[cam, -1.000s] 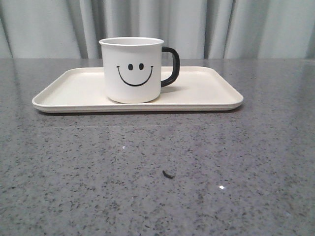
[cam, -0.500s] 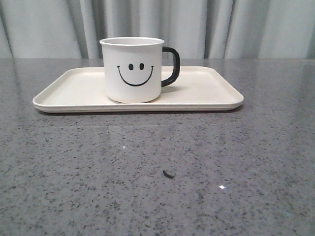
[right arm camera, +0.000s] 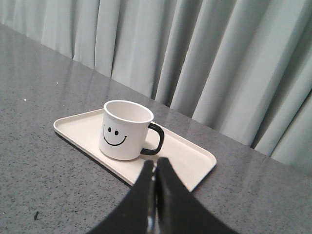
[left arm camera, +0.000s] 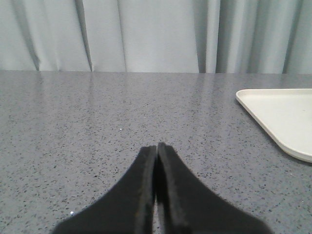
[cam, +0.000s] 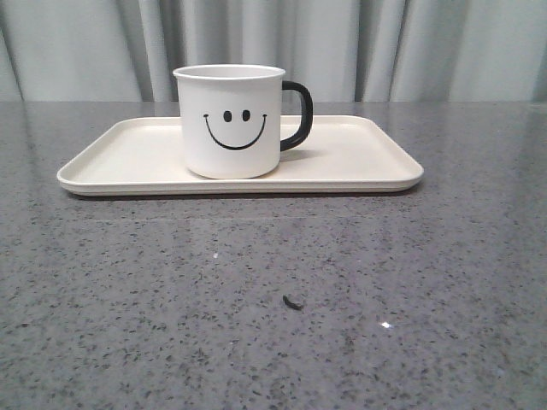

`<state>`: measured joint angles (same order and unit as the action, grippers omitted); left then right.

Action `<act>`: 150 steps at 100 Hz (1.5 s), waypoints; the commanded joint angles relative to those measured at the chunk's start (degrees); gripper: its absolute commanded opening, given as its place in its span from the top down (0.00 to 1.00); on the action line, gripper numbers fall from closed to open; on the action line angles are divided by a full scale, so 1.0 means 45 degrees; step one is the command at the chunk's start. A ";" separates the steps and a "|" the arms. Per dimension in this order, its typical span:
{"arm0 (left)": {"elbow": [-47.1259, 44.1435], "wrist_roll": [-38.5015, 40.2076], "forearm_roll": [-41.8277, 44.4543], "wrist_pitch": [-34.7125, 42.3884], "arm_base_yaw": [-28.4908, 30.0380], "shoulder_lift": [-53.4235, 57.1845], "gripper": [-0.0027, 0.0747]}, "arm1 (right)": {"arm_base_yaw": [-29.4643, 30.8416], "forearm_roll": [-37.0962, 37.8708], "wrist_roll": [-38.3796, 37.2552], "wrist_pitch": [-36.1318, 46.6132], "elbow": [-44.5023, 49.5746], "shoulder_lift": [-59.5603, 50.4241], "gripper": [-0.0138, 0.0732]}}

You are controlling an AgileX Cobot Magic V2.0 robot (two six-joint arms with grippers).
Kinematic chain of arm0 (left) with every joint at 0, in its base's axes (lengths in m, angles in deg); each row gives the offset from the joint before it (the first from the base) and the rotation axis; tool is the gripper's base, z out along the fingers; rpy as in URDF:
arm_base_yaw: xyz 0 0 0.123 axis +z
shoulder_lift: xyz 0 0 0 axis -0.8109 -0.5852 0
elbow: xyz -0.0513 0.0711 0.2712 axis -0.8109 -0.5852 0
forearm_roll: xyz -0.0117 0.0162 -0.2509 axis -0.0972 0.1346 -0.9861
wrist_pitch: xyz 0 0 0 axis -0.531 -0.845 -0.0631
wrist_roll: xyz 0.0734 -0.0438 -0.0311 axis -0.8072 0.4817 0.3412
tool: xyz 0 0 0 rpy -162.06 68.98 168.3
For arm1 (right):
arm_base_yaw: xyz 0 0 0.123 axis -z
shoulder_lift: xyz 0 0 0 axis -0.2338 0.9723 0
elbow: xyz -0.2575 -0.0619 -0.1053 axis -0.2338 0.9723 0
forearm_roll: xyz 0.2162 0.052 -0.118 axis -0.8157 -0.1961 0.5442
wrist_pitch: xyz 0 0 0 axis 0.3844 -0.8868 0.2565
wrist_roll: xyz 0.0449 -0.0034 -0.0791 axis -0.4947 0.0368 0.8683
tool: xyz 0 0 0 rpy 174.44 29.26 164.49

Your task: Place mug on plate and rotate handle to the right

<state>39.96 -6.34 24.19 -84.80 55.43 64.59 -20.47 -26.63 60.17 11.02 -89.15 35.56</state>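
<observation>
The white mug (cam: 229, 121) with the black smiley face stands upright on the cream plate (cam: 359, 162), a little left of its middle. Its black handle (cam: 298, 114) points to the right. The mug (right arm camera: 124, 130), handle (right arm camera: 155, 140) and plate (right arm camera: 187, 158) also show in the right wrist view. My right gripper (right arm camera: 157, 163) is shut and empty, held back from the plate's near edge. My left gripper (left arm camera: 156, 147) is shut and empty over bare table, left of the plate's corner (left arm camera: 285, 117). Neither gripper shows in the front view.
The table (cam: 273, 299) is grey speckled stone. A small dark speck (cam: 292, 301) lies on it in front of the plate. A pale curtain (cam: 342, 43) hangs behind the table's far edge.
</observation>
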 commanded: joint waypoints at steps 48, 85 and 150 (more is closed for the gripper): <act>-0.0060 0.0009 -0.0094 0.0962 0.0027 0.0407 0.99 | 0.1643 0.2278 -0.2942 0.7346 0.1665 0.0265 0.92; -0.0060 0.0009 -0.0094 0.0962 0.0027 0.0407 0.99 | 0.5294 0.3938 -0.6003 0.7591 0.3990 -0.0042 0.92; -0.0060 0.0009 -0.0094 0.0962 0.0027 0.0407 0.99 | 0.7802 0.2309 -0.5181 0.3995 0.5184 -0.1742 0.92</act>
<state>39.96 -6.34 24.19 -84.80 55.47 64.59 14.30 -13.24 33.65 27.25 -65.90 28.86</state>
